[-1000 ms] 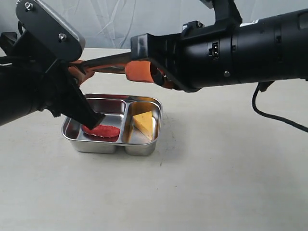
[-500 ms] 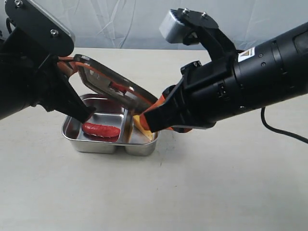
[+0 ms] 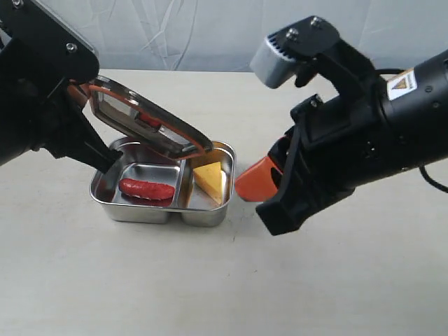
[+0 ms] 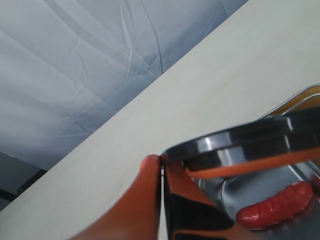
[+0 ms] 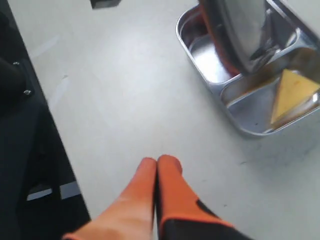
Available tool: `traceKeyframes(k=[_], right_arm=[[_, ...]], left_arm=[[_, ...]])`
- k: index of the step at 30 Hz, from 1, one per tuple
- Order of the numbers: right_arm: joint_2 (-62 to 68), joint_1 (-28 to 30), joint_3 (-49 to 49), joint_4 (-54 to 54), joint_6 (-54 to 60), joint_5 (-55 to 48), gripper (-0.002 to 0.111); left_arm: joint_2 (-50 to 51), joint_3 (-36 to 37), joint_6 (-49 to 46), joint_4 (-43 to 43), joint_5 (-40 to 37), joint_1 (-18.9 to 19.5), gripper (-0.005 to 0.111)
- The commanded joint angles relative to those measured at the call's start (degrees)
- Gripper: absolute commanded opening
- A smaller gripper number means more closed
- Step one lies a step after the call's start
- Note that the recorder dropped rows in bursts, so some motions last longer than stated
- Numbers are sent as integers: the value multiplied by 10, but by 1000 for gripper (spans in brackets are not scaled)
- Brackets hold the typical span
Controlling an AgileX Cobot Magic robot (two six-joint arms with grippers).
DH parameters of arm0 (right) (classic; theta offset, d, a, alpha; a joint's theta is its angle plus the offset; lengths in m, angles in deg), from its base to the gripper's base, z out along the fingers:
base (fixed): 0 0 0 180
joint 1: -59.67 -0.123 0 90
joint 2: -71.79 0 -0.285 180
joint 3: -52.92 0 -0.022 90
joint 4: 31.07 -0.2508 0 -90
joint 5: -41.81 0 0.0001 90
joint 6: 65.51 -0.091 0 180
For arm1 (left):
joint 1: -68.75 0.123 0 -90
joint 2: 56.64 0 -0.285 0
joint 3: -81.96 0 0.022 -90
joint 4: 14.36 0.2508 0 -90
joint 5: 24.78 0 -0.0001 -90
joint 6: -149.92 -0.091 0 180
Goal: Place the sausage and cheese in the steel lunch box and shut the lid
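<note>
We clamp the lid (image 3: pixel 147 126) by one edge in our left gripper (image 4: pixel 161 167), tilted over the steel lunch box (image 3: pixel 165 212) so it can swing down. The sausage (image 3: pixel 145 188) and cheese (image 3: pixel 208 178) lie in separate compartments. Our right gripper (image 3: pixel 250 183), tips together and empty, stands clear beside the box.

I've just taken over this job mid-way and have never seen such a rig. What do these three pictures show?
Two black robot arms work over a pale table. The wide picture comes from a camera off the arms. The other two come from cameras on each arm's wrist. The left pincer is shut on an edge of the lid, holding it tilted above the steel lunch box. The sausage lies in one compartment and the cheese in the other. The orange-tipped right pincer is shut and empty, off to the side of the box.
</note>
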Motion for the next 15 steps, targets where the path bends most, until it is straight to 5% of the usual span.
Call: traceKeyframes(k=[1, 6, 15], right_arm=[[-23, -5, 0, 46, 47, 41, 17], [-15, -23, 0, 99, 53, 100, 61], [6, -39, 0, 185, 50, 120, 47]], left_arm=[[-4, 0, 2, -1, 10, 1, 0], [-4, 0, 2, -1, 12, 1, 0], [-4, 0, 2, 58, 46, 1, 0]])
